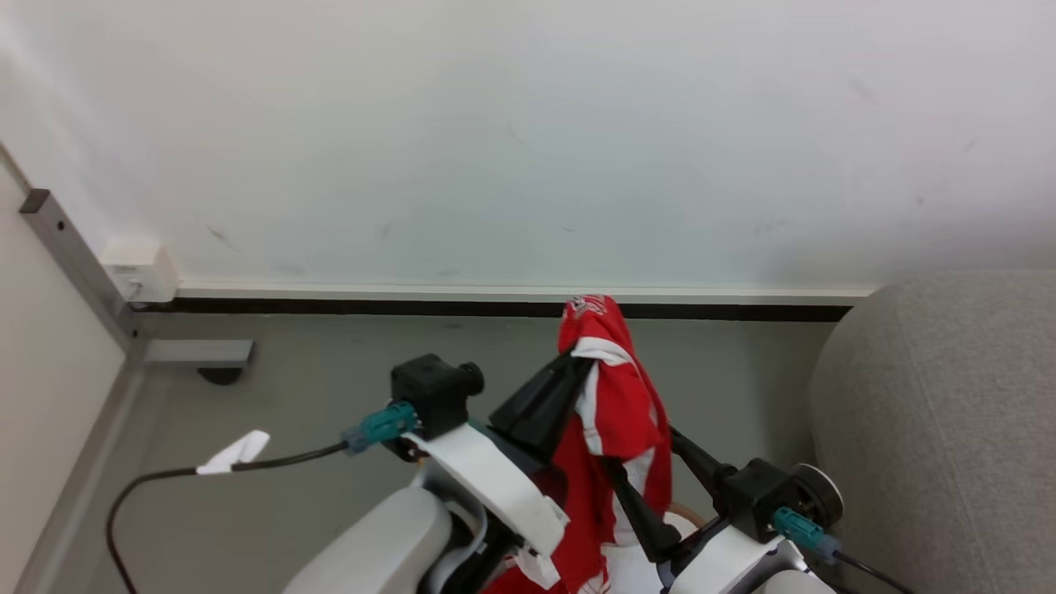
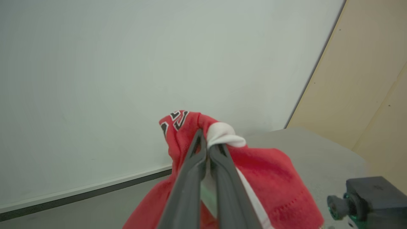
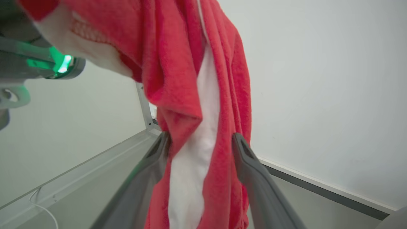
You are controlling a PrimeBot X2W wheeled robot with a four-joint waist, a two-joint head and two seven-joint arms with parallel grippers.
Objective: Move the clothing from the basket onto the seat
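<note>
The clothing [image 1: 619,396] is pinched fast by the left gripper [image 2: 205,143] and held high, probably for carrying to the seat [image 1: 949,412] at three o'clock, and straddled by the unclenched right gripper [image 3: 200,140].

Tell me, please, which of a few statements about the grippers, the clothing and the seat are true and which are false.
1. The left gripper is shut on the clothing. True.
2. The right gripper is clamped shut on the clothing. False: its jaws stand wide open, with the clothing hanging between them.
3. The clothing lies spread on the seat. False: it hangs in the air from the left gripper, to the left of the seat in the head view.
4. The clothing is red with white panels. True.
</note>
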